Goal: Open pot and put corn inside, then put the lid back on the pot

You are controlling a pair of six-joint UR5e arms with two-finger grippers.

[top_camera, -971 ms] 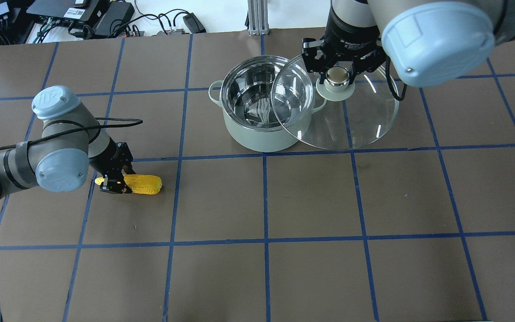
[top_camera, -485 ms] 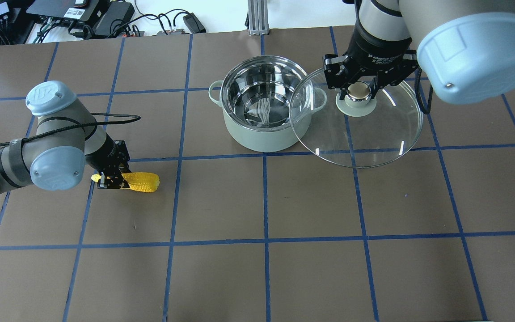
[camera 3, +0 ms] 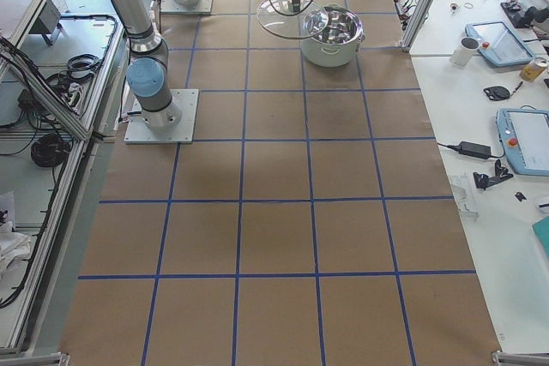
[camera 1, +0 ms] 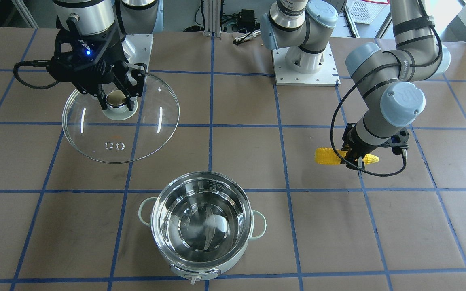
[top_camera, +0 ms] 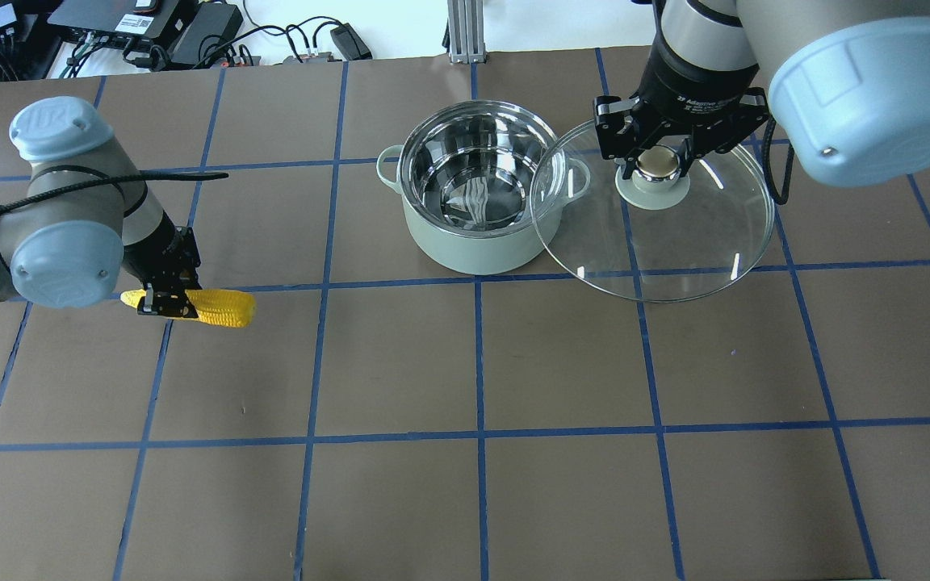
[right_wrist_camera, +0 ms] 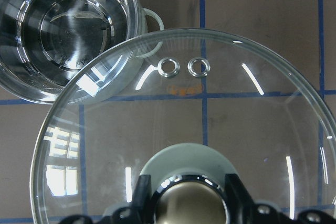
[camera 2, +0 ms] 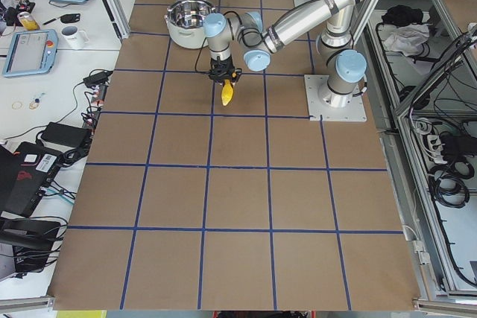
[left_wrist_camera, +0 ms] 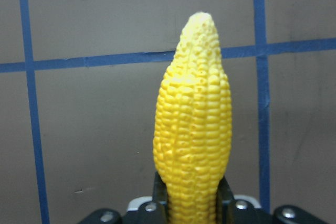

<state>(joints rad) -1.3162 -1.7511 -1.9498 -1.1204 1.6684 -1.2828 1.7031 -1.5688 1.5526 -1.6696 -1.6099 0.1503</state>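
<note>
**Lid off pot, corn in L claw**

Brown-paper table [top_camera: 562,355] w/ blue tape grid, cables and gear along the far edge. Mint-green pot [top_camera: 465,246] stands upright near the middle-back of the table, open, shiny steel inside showing.

Right gripper [top_camera: 657,161] is clamped on the lid's beige knob [top_camera: 657,165], fingers on either side of it. Glass lid [top_camera: 675,242] hangs roughly level in the air on the pot's right side. From overhead its edge overlaps the pot's right handle [top_camera: 576,179] and a bit of the rim; the front cam shows it clear of the pot. Two vent rings [right_wrist_camera: 169,67] sit on the side twd the pot.

Left gripper [top_camera: 165,303] is closed tight on the corn [top_camera: 219,307], well to the pot's left. Grip is nearer one end, and the longer part sticks out twd the pot side. Cob lies about level and is lifted well clear of the paper.
</note>
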